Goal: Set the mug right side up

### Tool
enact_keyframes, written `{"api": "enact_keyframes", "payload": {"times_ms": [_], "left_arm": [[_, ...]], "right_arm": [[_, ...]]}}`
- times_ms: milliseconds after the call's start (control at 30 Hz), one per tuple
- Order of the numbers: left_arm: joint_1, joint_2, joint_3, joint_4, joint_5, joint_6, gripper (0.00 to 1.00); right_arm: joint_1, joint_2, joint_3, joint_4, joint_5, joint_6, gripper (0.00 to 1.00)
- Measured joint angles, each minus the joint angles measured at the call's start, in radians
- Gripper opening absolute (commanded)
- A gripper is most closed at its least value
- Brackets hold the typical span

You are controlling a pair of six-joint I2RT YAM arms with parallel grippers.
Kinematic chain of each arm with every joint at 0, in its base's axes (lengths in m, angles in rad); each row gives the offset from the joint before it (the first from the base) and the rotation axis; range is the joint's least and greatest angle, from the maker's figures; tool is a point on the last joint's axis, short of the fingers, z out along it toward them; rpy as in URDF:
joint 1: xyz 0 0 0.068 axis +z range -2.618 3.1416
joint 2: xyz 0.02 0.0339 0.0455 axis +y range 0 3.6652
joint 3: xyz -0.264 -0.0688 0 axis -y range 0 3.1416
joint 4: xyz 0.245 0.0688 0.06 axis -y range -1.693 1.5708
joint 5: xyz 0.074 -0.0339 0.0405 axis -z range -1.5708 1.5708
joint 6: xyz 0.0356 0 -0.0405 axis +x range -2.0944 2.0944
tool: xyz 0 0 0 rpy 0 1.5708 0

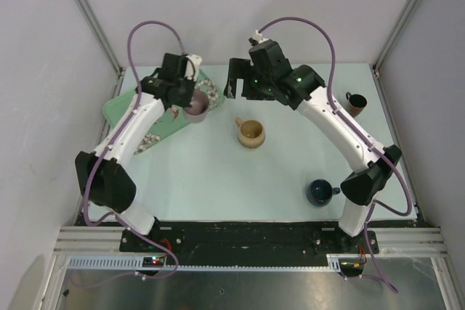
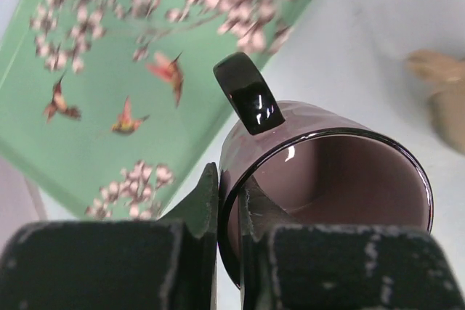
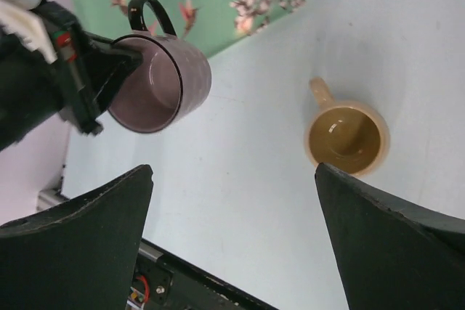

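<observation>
Pinching the wall of the glossy mauve ceramic mug with the black rim and black loop handle (image 2: pixel 327 168), the left gripper (image 2: pixel 229 185) has one finger inside the mouth and one outside. Its jaws are drawn together to the thickness of the wall, just beside the foot of the handle. The mug lies on its side and looks to be held clear of the surface, handle uppermost and mouth facing back toward the wrist. It hangs over the corner of the green tray printed with blossoms and birds (image 2: pixel 94 70), where the tray meets the pale table (image 1: pixel 218 179).

The right gripper (image 3: pixel 234 172) is spread wide with nothing between its fingers. It hovers above the table between the held mug and the tan stoneware mug standing upright (image 3: pixel 347 134).

Judging by the sideways mouth, the turn is about half made: the base has yet to come underneath before the mug is lowered.

The mug is stiff and will not yield to the jaws, but the glaze is slick and the hold is a narrow bite on one side of the rim. Most of the weight hangs out beyond the fingers, so the mug may want to pivot or slide as the wrist rolls. It is brittle too, so a drop or a hard landing could chip it. The rim wall near the handle seems a sound place to grip, as the handle blocks slipping one way; a firm squeeze and a slow roll would suit
</observation>
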Motion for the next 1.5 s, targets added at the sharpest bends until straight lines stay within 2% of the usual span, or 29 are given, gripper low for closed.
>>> {"api": "enact_keyframes", "payload": {"times_ms": [167,367,567,767,900,967,1100,1167,1367,1500], "left_arm": [[0.213,-0.085,-0.146,-0.002,0.045,0.019,0.0],[0.64,-0.252,-0.36,0.018,0.085,0.084,0.0],[0.957,-0.332,-0.556,0.068,0.142,0.177,0.0],[1.106,-0.327,-0.719,0.154,0.2,0.285,0.0],[1.176,-0.254,-0.743,0.196,0.272,0.315,0.0],[1.214,-0.211,-0.732,0.225,0.327,0.32,0.06],[1.239,-0.175,-0.725,0.283,0.387,0.344,0.49],[1.239,-0.16,-0.726,0.298,0.399,0.363,0.62],[1.239,-0.171,-0.729,0.304,0.391,0.413,0.75],[1.24,-0.253,-0.729,0.301,0.371,0.448,0.8]], "right_arm": [[0.0,-0.07,-0.087,0.093,-0.069,-0.019,0.99],[0.0,-0.101,-0.182,0.166,-0.122,-0.05,0.99],[0.0,-0.101,-0.198,0.214,-0.165,-0.083,0.99],[0.002,-0.101,-0.197,0.247,-0.19,-0.11,1.0],[0.003,-0.099,-0.192,0.246,-0.198,-0.125,1.0],[0.005,-0.098,-0.188,0.245,-0.199,-0.132,1.0],[0.009,-0.098,-0.182,0.245,-0.198,-0.137,0.99],[0.009,-0.098,-0.182,0.245,-0.198,-0.14,0.99],[0.009,-0.098,-0.18,0.243,-0.198,-0.147,0.99],[0.009,-0.098,-0.177,0.241,-0.198,-0.154,0.99]]}}
